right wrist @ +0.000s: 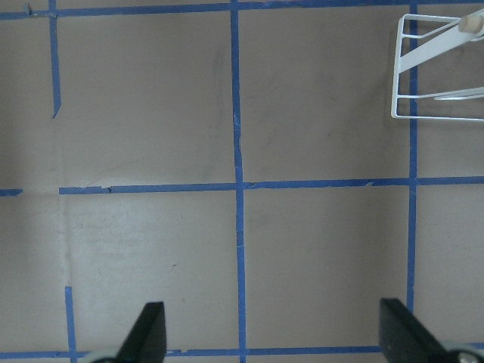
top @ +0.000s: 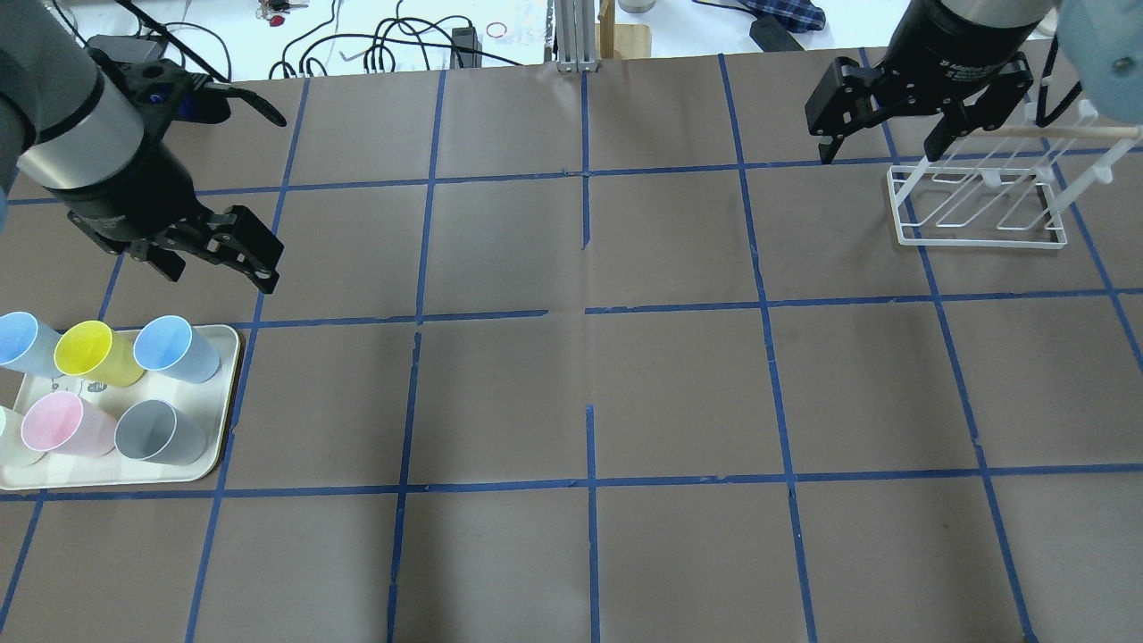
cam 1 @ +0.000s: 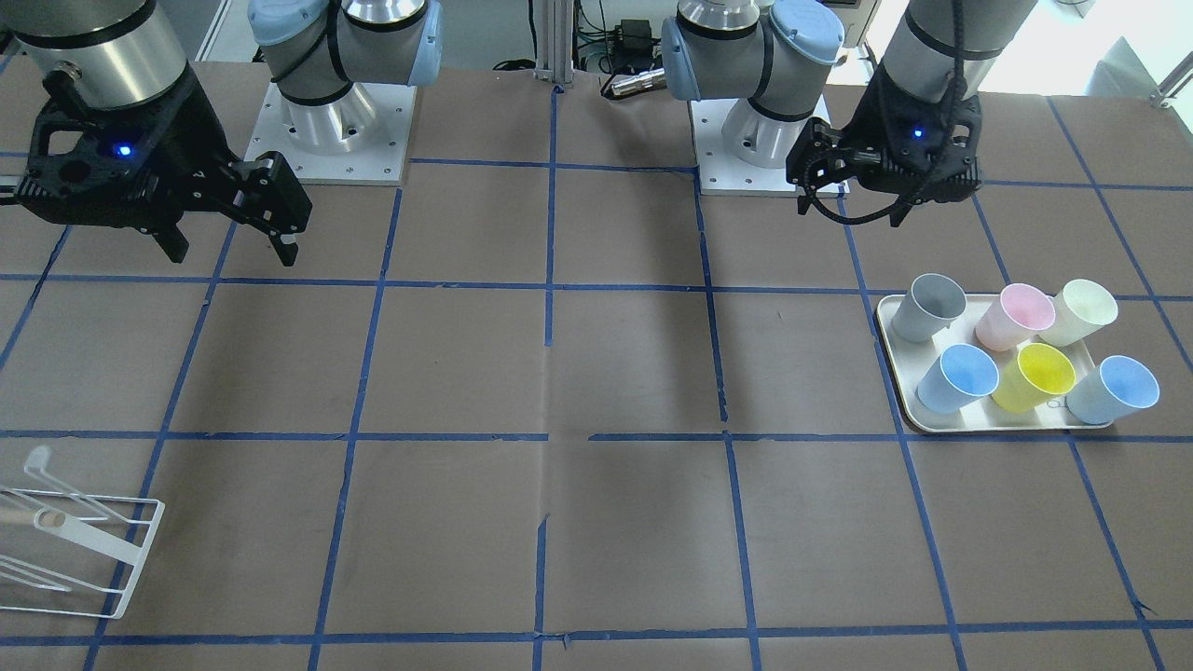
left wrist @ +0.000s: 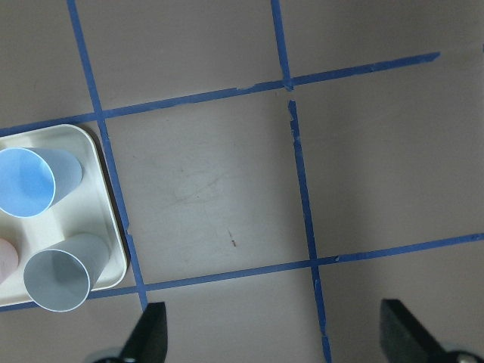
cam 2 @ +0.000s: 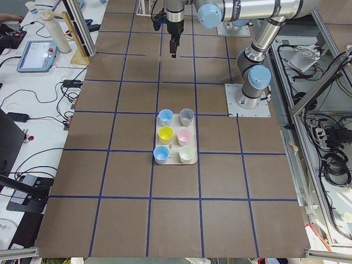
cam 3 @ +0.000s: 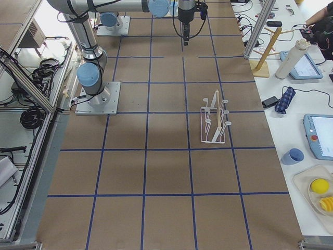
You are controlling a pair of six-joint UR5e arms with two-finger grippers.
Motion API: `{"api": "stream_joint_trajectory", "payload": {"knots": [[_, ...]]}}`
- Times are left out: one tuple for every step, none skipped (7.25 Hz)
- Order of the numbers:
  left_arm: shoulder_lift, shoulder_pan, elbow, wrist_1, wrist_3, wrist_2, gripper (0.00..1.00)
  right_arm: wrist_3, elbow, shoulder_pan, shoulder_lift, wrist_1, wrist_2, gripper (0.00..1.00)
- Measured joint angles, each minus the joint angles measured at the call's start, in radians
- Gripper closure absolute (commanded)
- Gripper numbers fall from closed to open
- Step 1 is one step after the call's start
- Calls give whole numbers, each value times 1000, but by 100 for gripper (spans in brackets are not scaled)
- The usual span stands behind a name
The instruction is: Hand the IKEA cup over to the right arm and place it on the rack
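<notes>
Two pale blue IKEA cups (top: 177, 348) (top: 22, 342) stand upright in a cream tray (top: 225, 420) at the table's left, among other cups. In the front view they show at the tray's near side (cam 1: 957, 377) (cam 1: 1114, 390). My left gripper (top: 223, 263) is open and empty, above the table just beyond the tray. Its wrist view shows one blue cup (left wrist: 34, 181) and spread fingertips (left wrist: 147, 333). My right gripper (top: 880, 143) is open and empty, hovering beside the white wire rack (top: 982, 205). The rack's corner shows in the right wrist view (right wrist: 439, 76).
The tray also holds a yellow cup (top: 94, 353), a pink cup (top: 58, 424), a grey cup (top: 161, 431) and a cream cup (cam 1: 1079, 310). Brown table with blue tape grid. Cables and devices lie beyond the far edge (top: 402, 40).
</notes>
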Motion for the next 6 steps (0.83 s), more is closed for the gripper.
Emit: {"api": "stream_joint_trajectory", "payload": {"knots": [[-14,82,-1,11,149,2,0,-44,0,-19,-1,0,0,0],[-32,166,-1,17,289,2,0,-92,0,-43,-3,0,-1,0],[-54,241,-4,27,390,-1,0,-137,1,-78,-3,0,-2,0],[-80,293,-12,63,462,-2,0,-182,1,-118,-4,7,-3,0],[-110,323,-32,135,535,-1,0,-231,1,-160,-4,22,-1,0],[-141,338,-57,212,596,3,0,-272,1,-196,-4,34,0,0]]}}
